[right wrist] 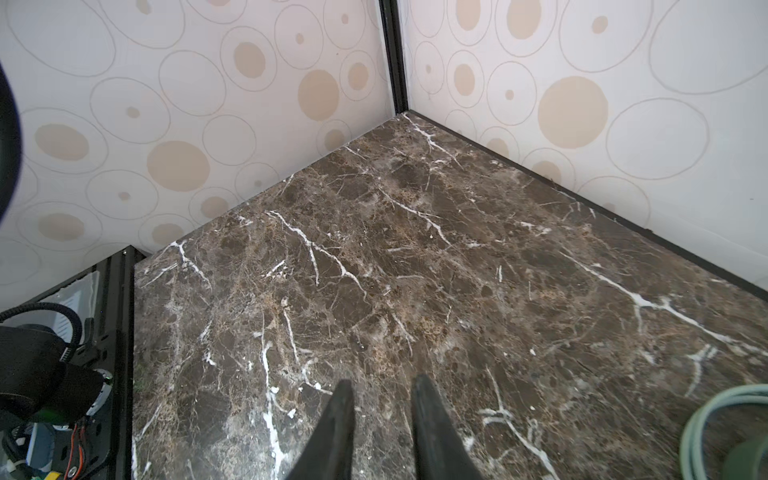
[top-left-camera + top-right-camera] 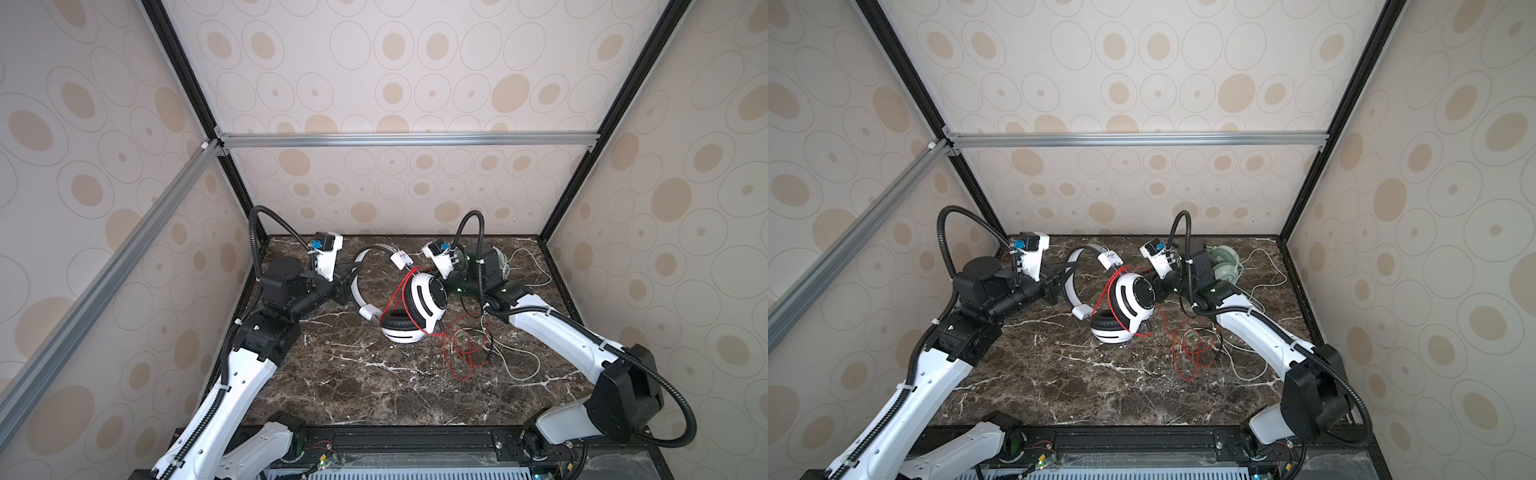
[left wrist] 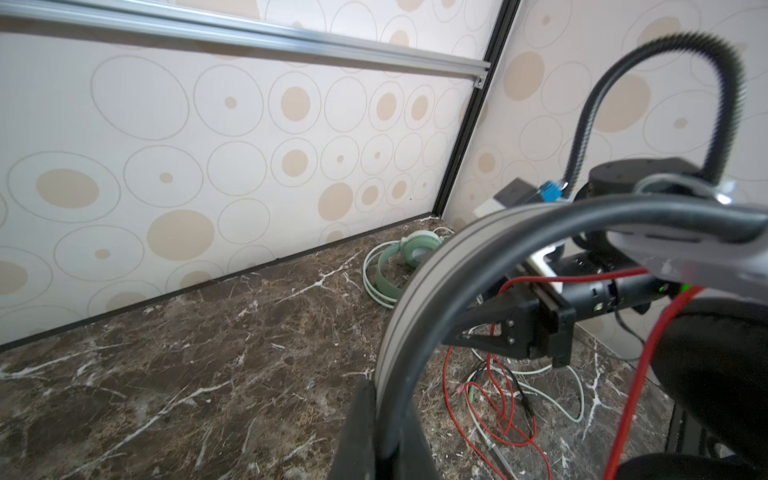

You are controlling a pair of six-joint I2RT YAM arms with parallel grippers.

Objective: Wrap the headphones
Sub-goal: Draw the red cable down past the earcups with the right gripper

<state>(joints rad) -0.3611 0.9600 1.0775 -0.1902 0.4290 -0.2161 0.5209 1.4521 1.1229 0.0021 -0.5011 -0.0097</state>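
Nearest you, the slack of the red cord lies in a loose tangle on the marble table, so the wrapping looks only partly done. Next, the white headset hangs in the air above the table, some red turns already over it. Your left gripper is clamped on the headband, likely to anchor it. Your right gripper hangs beside the upper cup, jaws apart and empty. Farthest back, the mint-green headset waits in the corner.

Circle-patterned beige walls and aluminium rails enclose a dark marble tabletop.
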